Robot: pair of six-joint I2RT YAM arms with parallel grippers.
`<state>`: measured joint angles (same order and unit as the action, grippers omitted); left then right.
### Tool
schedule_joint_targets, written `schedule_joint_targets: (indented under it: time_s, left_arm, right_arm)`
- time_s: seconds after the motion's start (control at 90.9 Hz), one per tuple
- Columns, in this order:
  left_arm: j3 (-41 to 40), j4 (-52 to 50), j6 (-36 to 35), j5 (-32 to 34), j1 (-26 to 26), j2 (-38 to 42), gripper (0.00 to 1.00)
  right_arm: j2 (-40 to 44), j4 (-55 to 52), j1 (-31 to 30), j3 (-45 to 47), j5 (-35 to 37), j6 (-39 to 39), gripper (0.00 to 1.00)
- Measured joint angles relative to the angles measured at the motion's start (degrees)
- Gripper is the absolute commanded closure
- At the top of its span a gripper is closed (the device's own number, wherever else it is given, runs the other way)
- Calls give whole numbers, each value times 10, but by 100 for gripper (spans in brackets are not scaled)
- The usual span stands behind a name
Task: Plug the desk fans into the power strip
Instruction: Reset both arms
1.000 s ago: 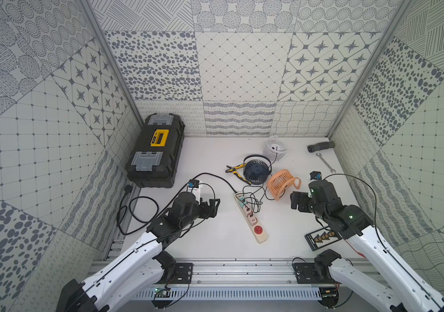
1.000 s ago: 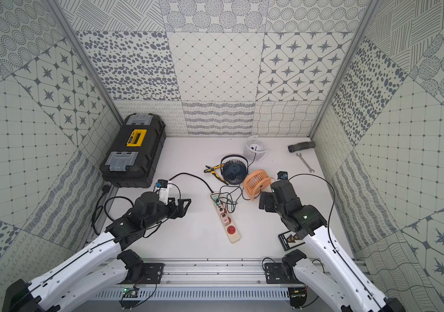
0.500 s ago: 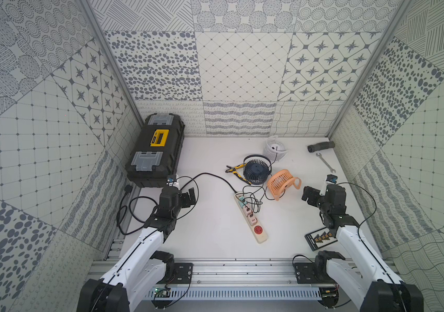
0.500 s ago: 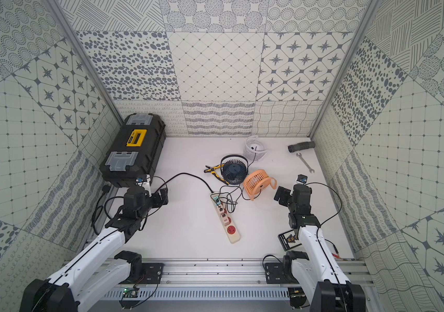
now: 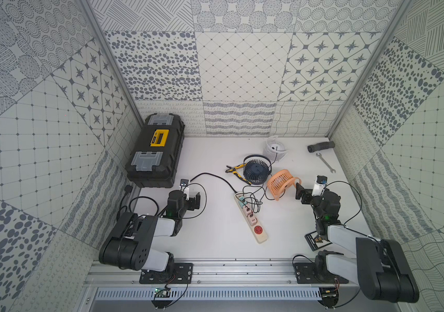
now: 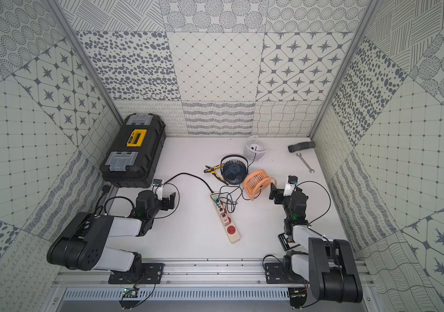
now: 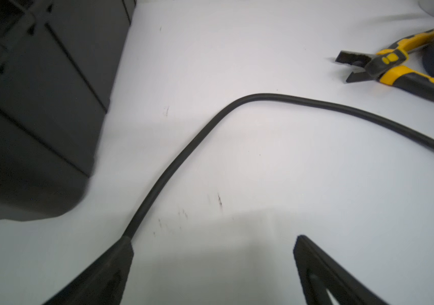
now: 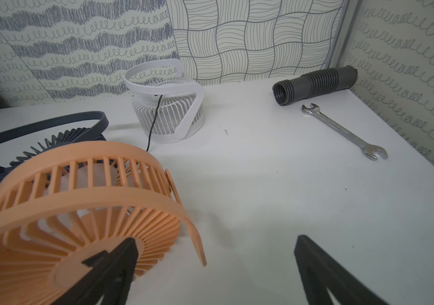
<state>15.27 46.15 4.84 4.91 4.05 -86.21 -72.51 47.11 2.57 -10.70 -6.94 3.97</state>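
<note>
The cream power strip lies in mid-table in both top views, with small plugs in its far sockets and one red socket bare near its front end. Thin black wires run from the plugs toward an orange fan, a navy fan and a white fan. My left gripper stands open and empty, left of the strip, over its thick black cord. My right gripper is open and empty beside the orange fan.
A black toolbox sits at the back left. Yellow-handled pliers lie by the navy fan. A ribbed black hose and a wrench are at the back right. A dark card lies under my right arm.
Both arms have drawn back toward the front rail and folded low. The left gripper moved left, away from the strip; the right gripper moved right and farther back. Both stayed open.
</note>
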Motion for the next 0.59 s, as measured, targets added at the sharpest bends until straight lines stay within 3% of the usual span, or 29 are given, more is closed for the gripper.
schedule_joint_targets:
  time_s: [0.209, 0.594]
  left_arm:
    - [60, 17, -9, -1, -9, -33, 2]
    - [70, 22, -18, -6, -11, -40, 2]
  right_arm:
    - [-185, 157, -11, -11, -27, -12, 3]
    - [-178, 64, -23, -121, -2, -20, 3]
